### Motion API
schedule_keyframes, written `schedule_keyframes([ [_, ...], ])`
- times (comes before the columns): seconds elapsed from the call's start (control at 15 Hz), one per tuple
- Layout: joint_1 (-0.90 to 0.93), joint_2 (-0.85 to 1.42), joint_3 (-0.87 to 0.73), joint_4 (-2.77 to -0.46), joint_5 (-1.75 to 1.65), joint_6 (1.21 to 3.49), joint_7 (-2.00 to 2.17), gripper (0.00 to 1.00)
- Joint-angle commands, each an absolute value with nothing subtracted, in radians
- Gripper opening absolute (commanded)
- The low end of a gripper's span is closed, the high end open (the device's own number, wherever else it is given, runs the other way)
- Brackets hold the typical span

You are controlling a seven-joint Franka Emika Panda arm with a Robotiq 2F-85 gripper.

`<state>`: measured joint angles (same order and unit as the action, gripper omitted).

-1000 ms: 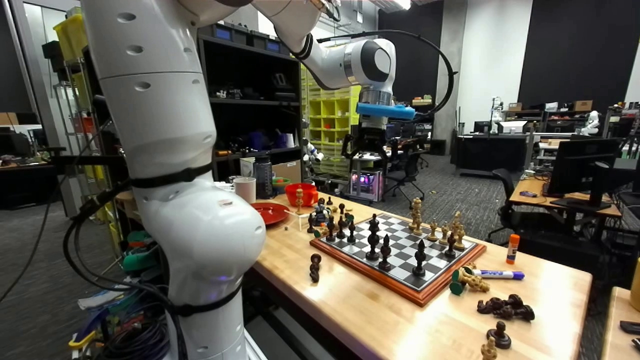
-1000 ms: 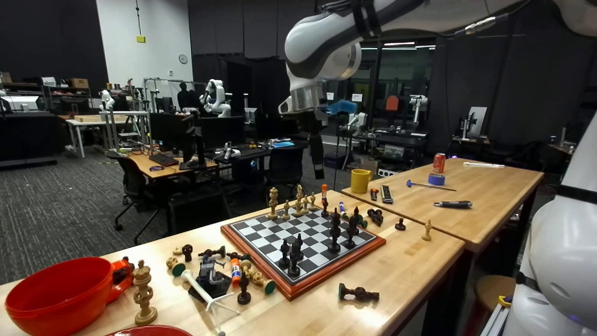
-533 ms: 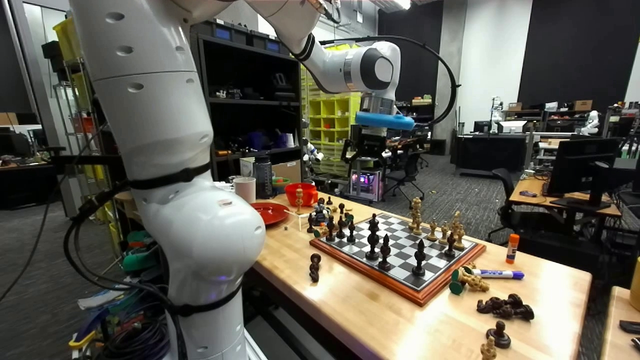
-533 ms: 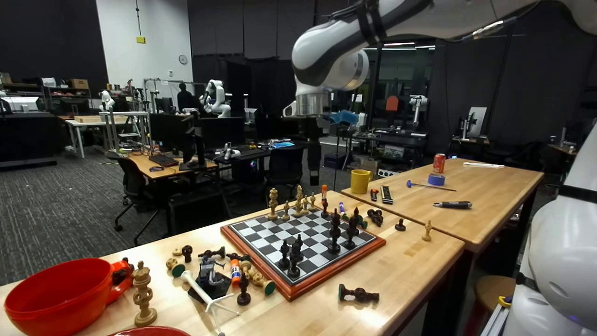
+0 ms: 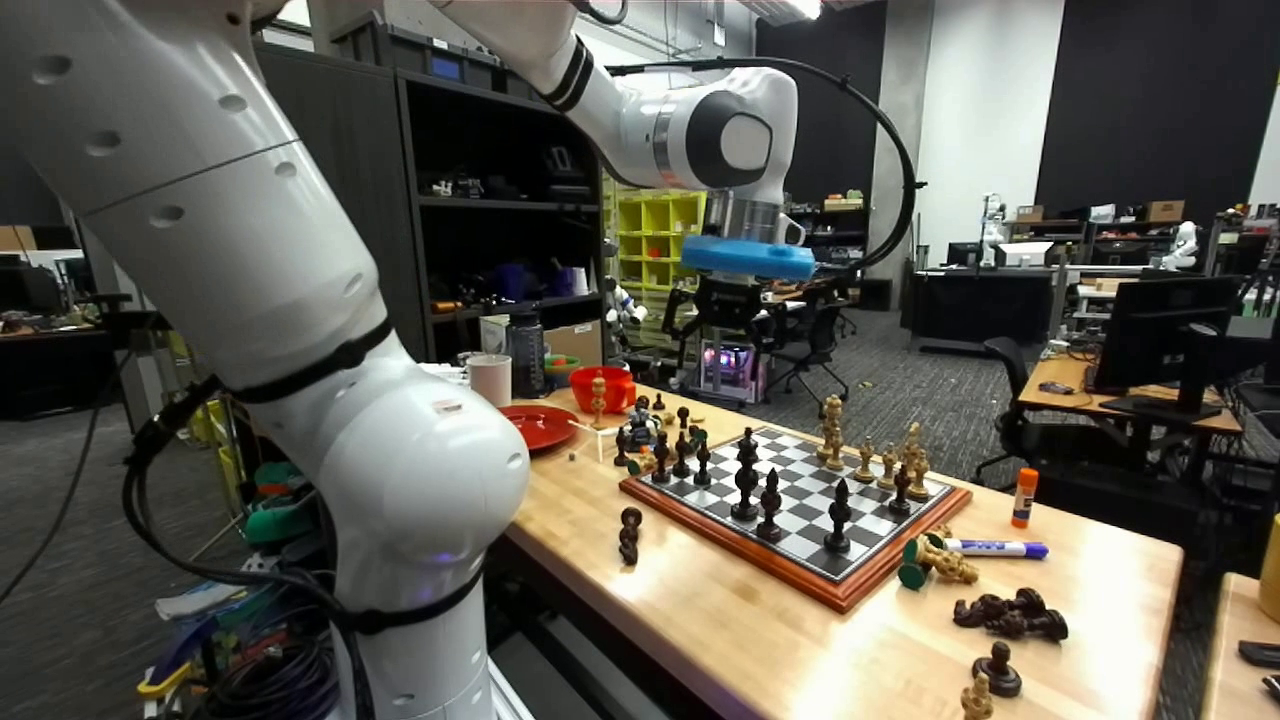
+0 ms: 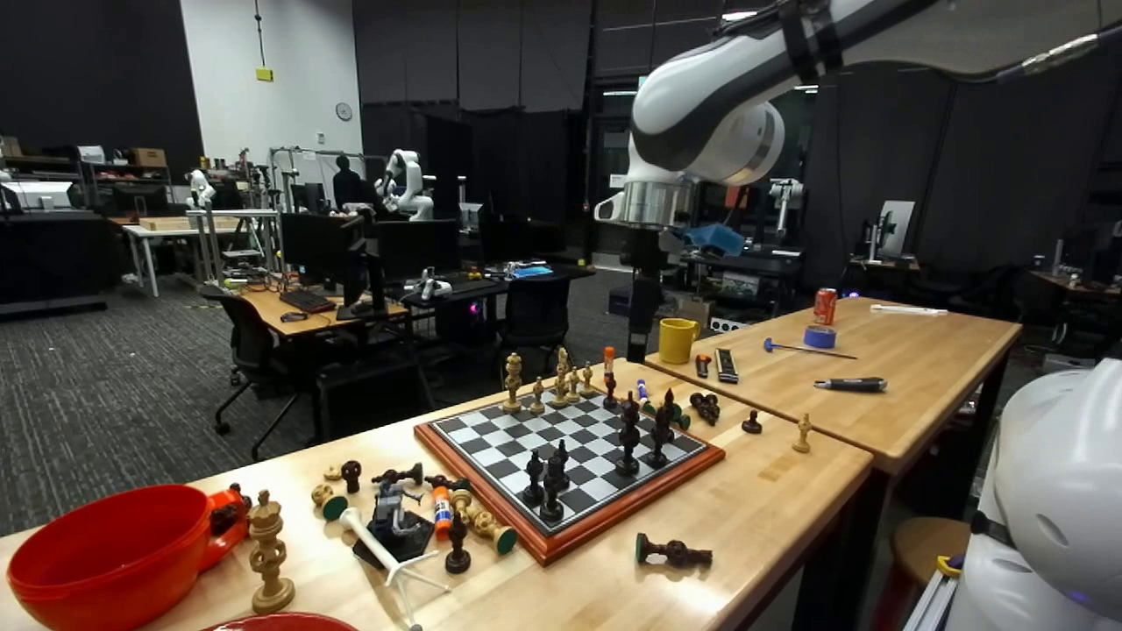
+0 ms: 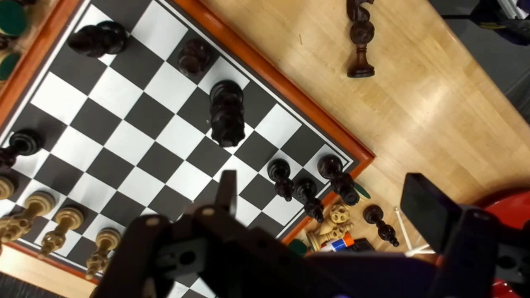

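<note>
Two glue sticks, labels illegible; end effector spread wide, empty, above chessboard.

The pincer, spread wide, hangs above a chessboard where dark pieces and pale pieces stand. A lone dark piece (cut off at the top edge) lies on the table; a glue stick lies just past the chessboard's border.

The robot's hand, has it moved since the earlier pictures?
Yes. In an exterior view, the hand has shifted toward the picture's right, now appearing much nearer the yellow mug, which stayed put.
</note>
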<state>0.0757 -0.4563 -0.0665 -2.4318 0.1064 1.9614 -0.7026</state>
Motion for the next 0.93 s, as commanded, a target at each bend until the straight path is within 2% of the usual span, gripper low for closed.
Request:
schedule_keyframes([
  [0.0,0.067,-0.566,-0.073,-2.525,0.079,2.034,-0.657,1.00],
  [0.6,0.001,-0.466,-0.080,-2.485,-0.089,2.266,-0.430,1.00],
  [0.87,-0.046,-0.373,-0.077,-2.432,-0.157,2.291,-0.314,1.00],
])
